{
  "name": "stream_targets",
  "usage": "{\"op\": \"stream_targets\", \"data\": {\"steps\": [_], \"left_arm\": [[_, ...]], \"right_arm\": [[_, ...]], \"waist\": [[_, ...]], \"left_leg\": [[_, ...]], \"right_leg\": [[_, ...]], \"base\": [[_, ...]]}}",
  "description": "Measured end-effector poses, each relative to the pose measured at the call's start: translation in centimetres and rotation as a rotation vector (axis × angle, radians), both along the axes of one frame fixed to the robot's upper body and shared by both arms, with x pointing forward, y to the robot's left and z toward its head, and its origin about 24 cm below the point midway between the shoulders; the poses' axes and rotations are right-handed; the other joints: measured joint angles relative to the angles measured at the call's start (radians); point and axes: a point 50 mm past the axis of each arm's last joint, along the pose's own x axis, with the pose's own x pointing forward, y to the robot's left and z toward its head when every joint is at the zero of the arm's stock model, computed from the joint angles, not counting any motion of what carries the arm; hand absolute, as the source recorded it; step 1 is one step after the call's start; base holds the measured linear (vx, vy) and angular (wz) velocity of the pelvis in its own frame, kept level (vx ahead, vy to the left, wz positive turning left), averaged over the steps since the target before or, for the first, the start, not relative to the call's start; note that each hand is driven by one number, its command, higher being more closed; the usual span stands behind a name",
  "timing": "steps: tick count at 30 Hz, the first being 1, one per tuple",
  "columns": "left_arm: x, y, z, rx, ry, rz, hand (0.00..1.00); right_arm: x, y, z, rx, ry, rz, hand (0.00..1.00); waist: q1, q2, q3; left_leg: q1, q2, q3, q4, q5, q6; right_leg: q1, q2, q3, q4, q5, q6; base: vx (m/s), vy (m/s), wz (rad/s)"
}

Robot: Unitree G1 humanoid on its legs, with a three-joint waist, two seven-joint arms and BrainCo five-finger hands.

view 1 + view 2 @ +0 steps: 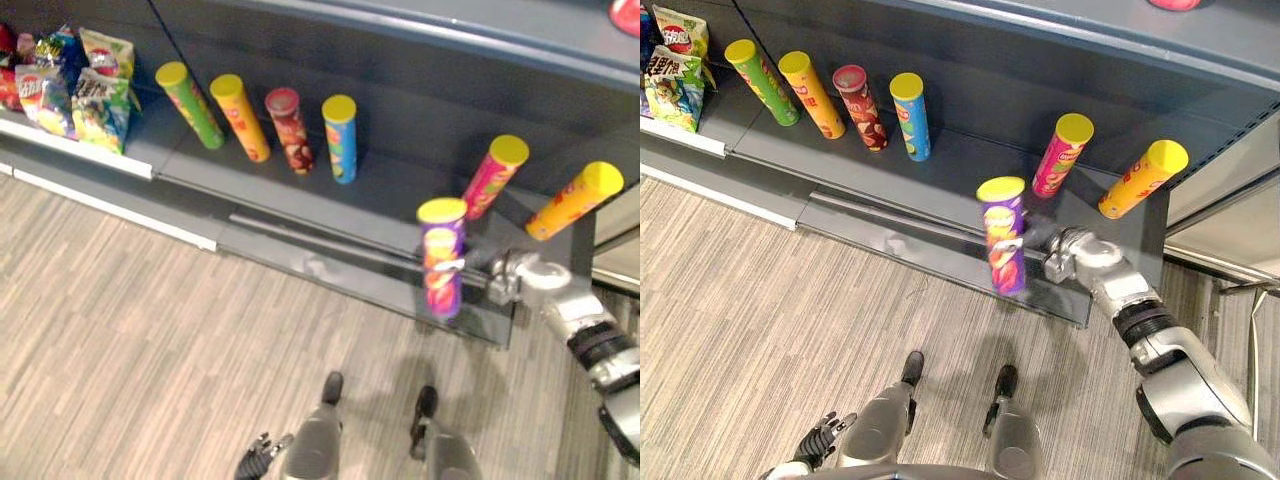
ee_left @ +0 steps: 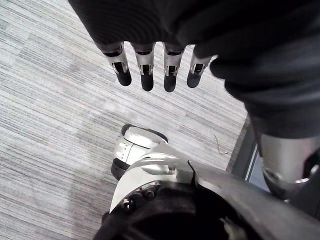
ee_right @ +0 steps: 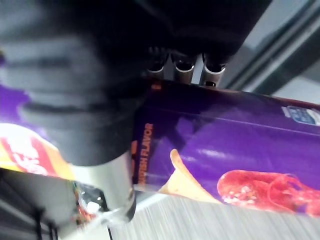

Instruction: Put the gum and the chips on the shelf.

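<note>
the right hand (image 1: 1072, 252) had its fingers wrapped round the purple chips can (image 1: 1004, 235), held upright at the front edge of the shelf (image 1: 960, 170). a pink can (image 1: 1060, 155) stood at one o'clock from it, a yellow can (image 1: 1140, 180) at two, a row of four cans (image 1: 862, 105) toward ten. the left hand (image 2: 146, 75) hung low at seven o'clock, fingers relaxed and empty.
</note>
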Motion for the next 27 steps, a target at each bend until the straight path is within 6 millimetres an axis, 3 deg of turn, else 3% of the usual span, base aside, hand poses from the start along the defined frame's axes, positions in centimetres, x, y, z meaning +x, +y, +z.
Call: {"op": "stream_targets", "data": {"steps": [3,10,16,27], "left_arm": [[1.1,-0.8,0.3,-0.027,-0.04,-0.008,0.0],[1.9,-1.0,0.6,-0.027,-0.067,-0.015,0.0],[2.2,-0.9,0.7,-0.027,-0.077,-0.008,0.0],[2.9,-1.0,0.9,-0.025,-0.1,0.004,0.0]], "right_arm": [[1.4,-1.0,2.6,0.155,-0.117,-0.19,1.0],[2.6,1.7,4.6,0.37,-0.193,-0.209,1.0],[2.9,4.0,4.9,0.43,-0.195,-0.156,1.0],[3.1,5.1,5.3,0.439,-0.219,-0.173,1.0]], "waist": [[0.007,0.023,0.022],[0.025,0.026,0.043],[0.029,0.027,0.064],[0.035,0.038,0.107]], "left_leg": [[-0.015,0.008,-0.002,0.001,0.012,-0.004],[-0.03,0.011,-0.021,0.006,0.011,-0.005],[-0.033,0.006,-0.027,0.012,0.011,-0.005],[-0.072,0.001,-0.05,0.033,0.013,-0.008]], "right_leg": [[-0.009,0.006,-0.001,-0.02,0.024,-0.006],[-0.007,0.015,-0.016,-0.033,0.028,-0.007],[-0.005,0.013,-0.018,-0.031,0.028,-0.007],[-0.028,0.011,-0.032,-0.017,0.027,-0.007]], "base": [[0.0,-0.006,-0.02],[0.01,-0.008,0.05],[0.0,0.0,0.01],[0.0,0.001,0.06]]}}
